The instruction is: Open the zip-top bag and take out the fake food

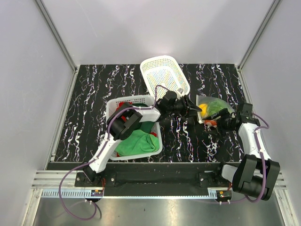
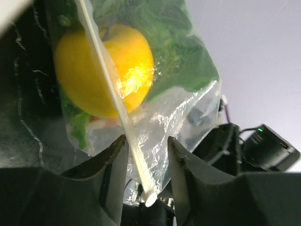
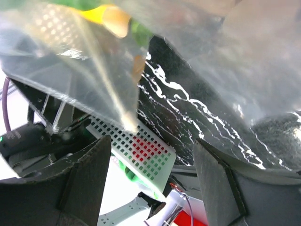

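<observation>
The clear zip-top bag (image 1: pixel 221 101) lies right of the table's middle, holding a yellow bell pepper, green lettuce (image 1: pixel 216 106) and an orange carrot (image 1: pixel 210 122). My left gripper (image 1: pixel 194 109) is at the bag's left edge. In the left wrist view the left gripper (image 2: pixel 146 160) is partly open and closing, with the bag's white zip strip (image 2: pixel 123 127) and a flap of plastic (image 2: pixel 188 117) between the fingers. The pepper (image 2: pixel 103 70) and lettuce (image 2: pixel 188 61) fill that view. My right gripper (image 1: pixel 221 125) is open at the bag's near side. In its own view the right gripper (image 3: pixel 153 165) is empty under the bag (image 3: pixel 235 61).
A white perforated basket (image 1: pixel 111 106) at the near left holds a green cloth (image 1: pixel 136 143) and a red cloth (image 1: pixel 125 104); it also shows in the right wrist view (image 3: pixel 146 153). A second white basket (image 1: pixel 164 75) stands tilted behind the left gripper. Grey walls enclose the table.
</observation>
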You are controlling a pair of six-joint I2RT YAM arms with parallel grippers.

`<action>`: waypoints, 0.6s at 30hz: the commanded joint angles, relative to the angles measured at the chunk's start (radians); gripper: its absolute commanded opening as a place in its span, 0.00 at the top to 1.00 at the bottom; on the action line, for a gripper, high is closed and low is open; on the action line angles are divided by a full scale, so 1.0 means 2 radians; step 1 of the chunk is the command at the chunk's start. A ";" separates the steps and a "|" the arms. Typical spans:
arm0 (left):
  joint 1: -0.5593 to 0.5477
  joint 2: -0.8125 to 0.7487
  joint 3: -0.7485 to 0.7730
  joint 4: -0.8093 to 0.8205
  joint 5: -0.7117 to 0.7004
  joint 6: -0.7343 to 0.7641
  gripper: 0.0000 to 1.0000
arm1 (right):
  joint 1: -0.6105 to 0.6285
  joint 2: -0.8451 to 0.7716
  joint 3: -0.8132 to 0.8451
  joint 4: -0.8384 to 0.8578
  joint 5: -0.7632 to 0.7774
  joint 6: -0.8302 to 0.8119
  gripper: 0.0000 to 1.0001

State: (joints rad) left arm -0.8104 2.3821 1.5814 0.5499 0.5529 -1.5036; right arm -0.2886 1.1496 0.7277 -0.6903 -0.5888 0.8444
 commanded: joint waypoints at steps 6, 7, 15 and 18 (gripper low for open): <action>-0.004 -0.026 -0.019 0.073 0.024 -0.029 0.98 | -0.001 0.007 -0.007 0.057 -0.022 0.001 0.16; -0.004 -0.034 -0.022 0.072 0.023 -0.027 1.00 | -0.001 0.009 -0.008 0.058 -0.023 0.003 0.16; -0.006 -0.070 -0.054 0.057 0.023 -0.020 1.00 | -0.001 0.000 -0.022 0.084 -0.031 0.044 0.20; -0.007 -0.083 -0.064 0.045 0.025 -0.013 1.00 | -0.001 0.002 -0.038 0.110 -0.044 0.068 0.28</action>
State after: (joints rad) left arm -0.8150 2.3245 1.4757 0.6189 0.5716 -1.5448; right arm -0.2890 1.1698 0.6846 -0.5529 -0.6247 0.9081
